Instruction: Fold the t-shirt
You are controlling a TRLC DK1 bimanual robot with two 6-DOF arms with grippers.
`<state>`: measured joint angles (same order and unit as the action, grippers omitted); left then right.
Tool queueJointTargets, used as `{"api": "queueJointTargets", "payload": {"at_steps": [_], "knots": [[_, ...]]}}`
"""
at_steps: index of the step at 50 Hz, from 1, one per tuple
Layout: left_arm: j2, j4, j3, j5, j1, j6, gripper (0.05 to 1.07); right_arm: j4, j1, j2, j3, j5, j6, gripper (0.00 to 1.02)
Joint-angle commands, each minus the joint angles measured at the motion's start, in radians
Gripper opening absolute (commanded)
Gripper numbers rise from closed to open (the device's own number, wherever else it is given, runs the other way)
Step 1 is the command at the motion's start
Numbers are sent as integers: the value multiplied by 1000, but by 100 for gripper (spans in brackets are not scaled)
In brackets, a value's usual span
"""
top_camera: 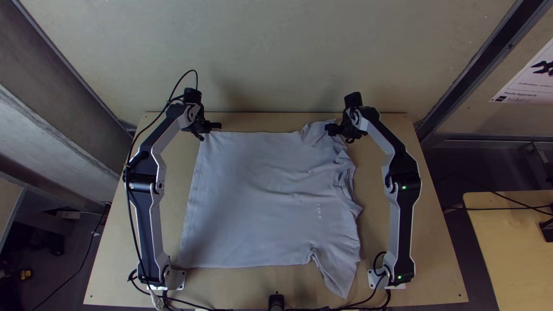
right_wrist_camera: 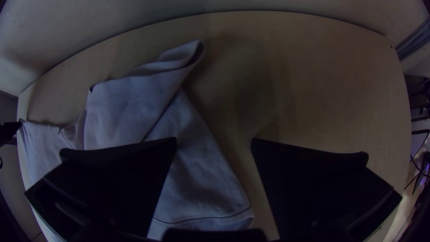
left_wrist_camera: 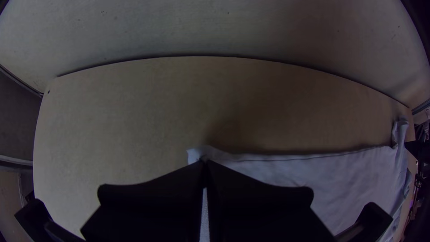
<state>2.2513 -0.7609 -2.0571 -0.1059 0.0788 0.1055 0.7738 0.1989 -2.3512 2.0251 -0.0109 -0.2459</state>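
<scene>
The pale grey t-shirt (top_camera: 259, 196) lies spread sideways on the table, hem to the left and collar to the right. My left gripper (top_camera: 211, 128) is over the hem's far corner; in the left wrist view this gripper (left_wrist_camera: 204, 162) is shut on that corner of the t-shirt (left_wrist_camera: 286, 172). My right gripper (top_camera: 340, 131) hangs over the far sleeve, which is rumpled and partly folded over. Seen from the right wrist, the gripper (right_wrist_camera: 214, 141) stands open, with part of the t-shirt (right_wrist_camera: 130, 96) below and between its fingers. The near sleeve points toward the table's front edge.
Bare wood of the table (top_camera: 426, 247) runs around the t-shirt. The left arm (top_camera: 151, 201) stands along its hem side, the right arm (top_camera: 400, 201) beyond its collar side. Black cables (top_camera: 184, 302) lie by the front edge, and a wall rises behind the far edge.
</scene>
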Motion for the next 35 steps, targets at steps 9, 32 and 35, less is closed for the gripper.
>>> {"api": "queueJointTargets", "payload": {"at_steps": [9, 32, 35], "knots": [[-55, -15, -20, 6, -7, 22, 8, 38, 46, -48, 55, -3, 74, 2], [-58, -57, -92, 9, -11, 33, 8, 48, -50, 35, 112, 89, 50, 2], [-56, -57, -101, 6, -8, 33, 8, 48, -64, 33, 124, 88, 54, 2]]}}
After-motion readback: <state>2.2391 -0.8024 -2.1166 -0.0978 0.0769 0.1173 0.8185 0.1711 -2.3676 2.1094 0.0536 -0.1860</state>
